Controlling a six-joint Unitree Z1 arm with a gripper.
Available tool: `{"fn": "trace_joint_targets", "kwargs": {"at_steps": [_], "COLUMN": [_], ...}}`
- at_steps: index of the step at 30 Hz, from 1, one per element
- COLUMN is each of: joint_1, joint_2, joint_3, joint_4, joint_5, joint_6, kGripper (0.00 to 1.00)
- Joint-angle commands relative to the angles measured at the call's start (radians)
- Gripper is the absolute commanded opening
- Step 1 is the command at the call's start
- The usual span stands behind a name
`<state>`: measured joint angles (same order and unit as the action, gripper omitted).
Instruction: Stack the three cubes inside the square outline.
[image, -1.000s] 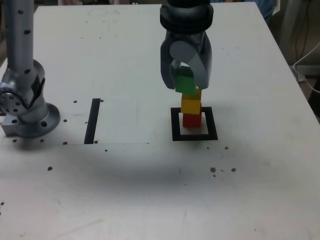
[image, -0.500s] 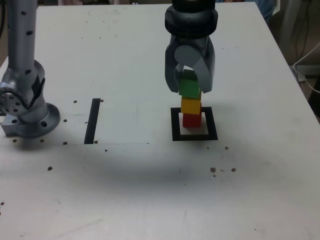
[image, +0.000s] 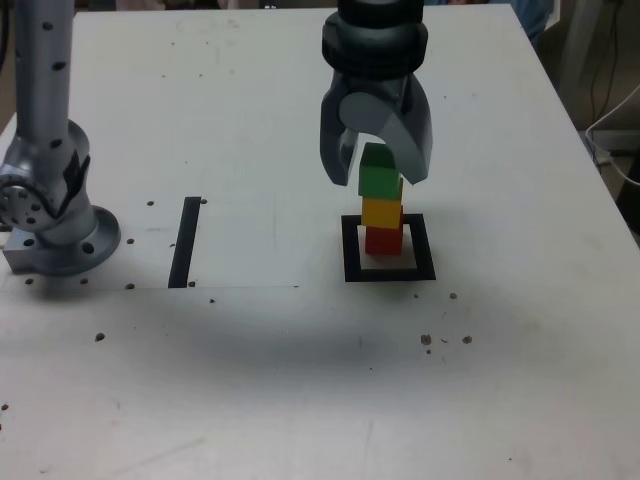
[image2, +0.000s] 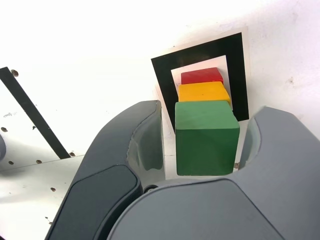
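Green cube (image: 380, 178) tops yellow (image: 381, 212) and red (image: 382, 240); pincer (image: 376, 170) spread, empty.

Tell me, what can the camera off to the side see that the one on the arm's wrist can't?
Only the exterior view shows the arm's base on the exterior view's left, the whole table, and that the cubes stand stacked upright inside the square outline.

Only the wrist view shows the gaps on both sides between the open gripper and the green cube.

Both show the green cube on the yellow cube on the red cube, and the black strip.
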<state>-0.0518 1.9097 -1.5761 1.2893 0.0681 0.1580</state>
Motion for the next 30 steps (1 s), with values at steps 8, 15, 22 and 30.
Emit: {"fn": "trace_joint_targets", "kwargs": {"at_steps": [8, 15, 22, 30], "joint_1": [-0.007, -0.008, -0.008, -0.008], "joint_2": [-0.054, -0.159, -0.251, -0.352], "joint_3": [0.011, 0.063, 0.203, 0.440], "joint_4": [0.037, 0.090, 0.069, -0.058], "joint_5": [-0.001, -0.002, -0.008, -0.034], "joint_6": [-0.001, 0.011, 0.014, 0.014], "kGripper": [0.99, 0.99, 0.99, 0.99]}}
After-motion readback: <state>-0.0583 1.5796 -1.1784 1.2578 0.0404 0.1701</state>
